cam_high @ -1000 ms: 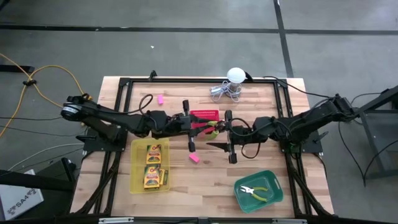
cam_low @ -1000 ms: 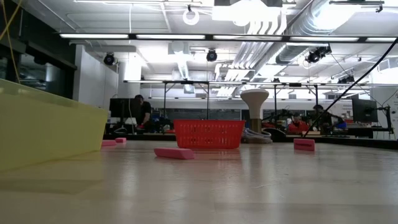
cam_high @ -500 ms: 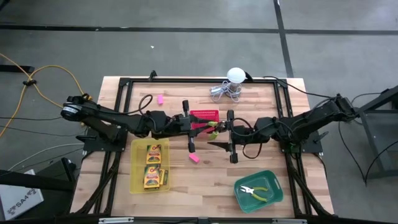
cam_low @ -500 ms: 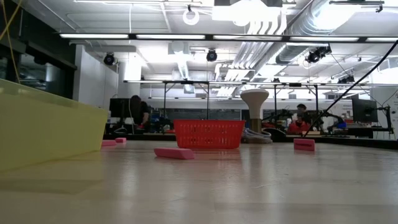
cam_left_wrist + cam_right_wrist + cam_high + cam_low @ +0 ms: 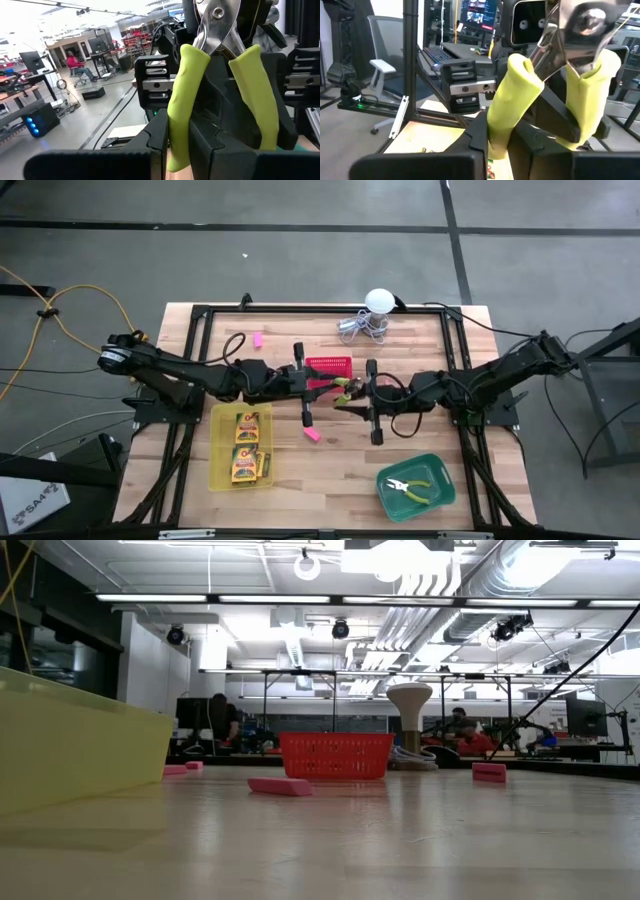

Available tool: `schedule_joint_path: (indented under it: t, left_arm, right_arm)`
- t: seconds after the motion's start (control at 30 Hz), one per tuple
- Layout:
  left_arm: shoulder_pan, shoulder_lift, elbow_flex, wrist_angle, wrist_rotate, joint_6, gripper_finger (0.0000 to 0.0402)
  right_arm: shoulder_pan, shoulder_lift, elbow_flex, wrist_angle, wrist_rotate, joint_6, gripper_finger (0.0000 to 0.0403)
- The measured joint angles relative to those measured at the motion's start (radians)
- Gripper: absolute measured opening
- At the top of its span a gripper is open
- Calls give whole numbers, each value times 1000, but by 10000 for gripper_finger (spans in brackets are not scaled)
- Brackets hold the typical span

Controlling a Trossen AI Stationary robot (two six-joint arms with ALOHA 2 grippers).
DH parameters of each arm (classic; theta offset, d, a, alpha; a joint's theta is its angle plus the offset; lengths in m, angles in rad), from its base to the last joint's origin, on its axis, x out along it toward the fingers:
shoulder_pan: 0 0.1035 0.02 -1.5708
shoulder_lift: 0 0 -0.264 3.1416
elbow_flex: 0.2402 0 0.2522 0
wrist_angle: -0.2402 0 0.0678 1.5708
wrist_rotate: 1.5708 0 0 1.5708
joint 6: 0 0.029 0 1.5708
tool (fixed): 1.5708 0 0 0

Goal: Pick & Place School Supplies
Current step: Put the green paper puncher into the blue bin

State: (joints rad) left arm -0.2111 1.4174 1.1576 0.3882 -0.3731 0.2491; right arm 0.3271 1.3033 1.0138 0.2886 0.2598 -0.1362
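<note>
My left tool (image 5: 180, 146) reaches in level from its side and is pressed together on one yellow-green handle of the pliers (image 5: 186, 85), low down near the handle's end. My right tool (image 5: 501, 142) faces it from the opposite side and, as far as I can judge, is also pinched on a handle of the same pliers. So the pliers hang between my two tools above the middle of the surface (image 5: 300, 470), touching neither wood nor tray.

Their long axis stands roughly upright: metal head up, handles down, crossways to the line along which both arms reach. The two tools meet almost nose to nose, with the pliers the only thing between them.

I read this as a hand-over. The green tray (image 5: 440, 460), which already holds a second pliers (image 5: 410, 488), lies on my right arm's side, near the front edge, so the right tool is the nearer carrier. The left grip would have to let go first.
</note>
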Motion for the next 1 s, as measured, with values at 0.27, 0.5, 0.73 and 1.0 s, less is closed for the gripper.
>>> schedule_joint_path:
  t: [0.27,0.5,0.73,1.0]
  left_arm:
    - [-2,0,0,0,0,0,63]
    - [-15,-1,0,-6,1,42,72]
    - [-31,-2,2,-41,1,51,73]
    - [-32,-1,1,-78,3,51,88]
  right_arm:
    - [0,0,0,0,-2,0,33]
    - [0,0,0,-3,1,0,33]
    - [8,-16,-2,-16,23,1,33]
    - [37,-25,-2,-26,93,1,33]
